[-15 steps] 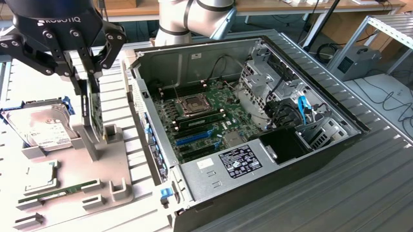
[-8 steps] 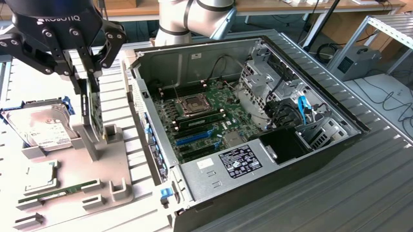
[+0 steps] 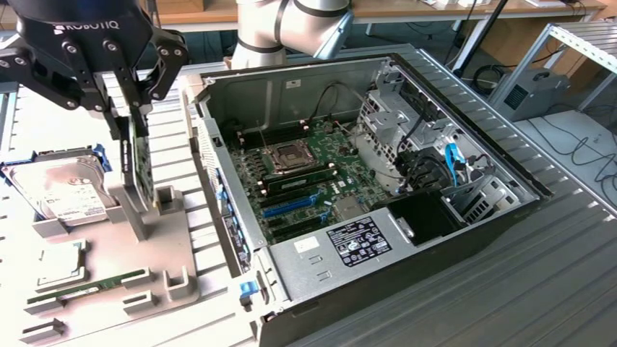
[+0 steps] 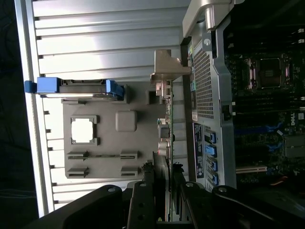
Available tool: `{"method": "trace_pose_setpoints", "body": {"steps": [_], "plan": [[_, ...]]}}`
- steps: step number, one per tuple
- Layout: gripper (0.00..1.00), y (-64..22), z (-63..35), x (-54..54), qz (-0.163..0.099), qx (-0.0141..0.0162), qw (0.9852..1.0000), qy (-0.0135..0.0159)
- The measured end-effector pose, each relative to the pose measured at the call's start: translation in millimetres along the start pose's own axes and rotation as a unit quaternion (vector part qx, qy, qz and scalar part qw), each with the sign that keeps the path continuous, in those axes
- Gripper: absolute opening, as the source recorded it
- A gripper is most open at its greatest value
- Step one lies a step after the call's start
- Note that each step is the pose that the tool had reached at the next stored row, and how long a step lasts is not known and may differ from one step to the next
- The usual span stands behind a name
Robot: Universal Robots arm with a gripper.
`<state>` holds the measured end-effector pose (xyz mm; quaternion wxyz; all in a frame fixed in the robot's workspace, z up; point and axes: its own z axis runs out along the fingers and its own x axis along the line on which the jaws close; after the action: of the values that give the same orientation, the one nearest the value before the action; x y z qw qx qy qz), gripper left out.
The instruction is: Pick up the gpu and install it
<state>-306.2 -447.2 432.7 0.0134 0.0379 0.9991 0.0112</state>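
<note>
Gpu (image 3: 138,163) stands on edge, pinched at its top in my gripper (image 3: 133,124), kept upright, I judge, to clear the grey holder (image 3: 115,249).

gpu (image 3: 140,173) with silvery metal bracket (image 4: 167,67), matt grey plastic holder (image 3: 126,249)

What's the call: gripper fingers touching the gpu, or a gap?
Touching. The wrist view shows the gripper closed on the edge-on gpu, a finger against each face, no gap.
</note>
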Motion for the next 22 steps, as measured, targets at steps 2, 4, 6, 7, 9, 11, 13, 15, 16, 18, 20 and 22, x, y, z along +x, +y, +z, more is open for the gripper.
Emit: {"method": "trace_pose_setpoints", "body": {"steps": [2, 4, 6, 7, 9, 11, 13, 15, 16, 18, 20, 22], "plan": [[0.26, 0.0, -0.5, 0.0, 0.000, 0.0000, 1.0000, -0.0001], [0.26, 0.1, -4.8, -0.1, 0.000, 0.0000, 1.0000, 0.0000], [0.26, 0.1, -5.1, -0.1, 0.000, 0.0000, 1.0000, 0.0000], [0.26, 0.1, -5.4, -0.1, 0.000, 0.0000, 1.0000, 0.0000], [0.26, 0.1, -5.9, -0.1, 0.000, 0.0000, 1.0000, 0.0000], [0.26, 0.1, -6.4, -0.2, 0.000, 0.0000, 1.0000, 0.0000], [0.26, 0.2, -6.8, -0.2, 0.000, 0.0000, 1.0000, -0.0001], [0.26, 0.2, -7.2, -0.2, 0.000, 0.0000, 1.0000, 0.0000], [0.26, 0.2, -7.4, -0.2, 0.000, 0.0000, 1.0000, 0.0000], [0.26, 0.2, -7.9, -0.2, 0.000, 0.0000, 1.0000, 0.0000], [0.26, 0.2, -8.2, -0.2, 0.000, 0.0000, 1.0000, 0.0000], [0.26, 0.2, -8.7, -0.2, 0.000, 0.0000, 1.0000, 0.0000]]}}
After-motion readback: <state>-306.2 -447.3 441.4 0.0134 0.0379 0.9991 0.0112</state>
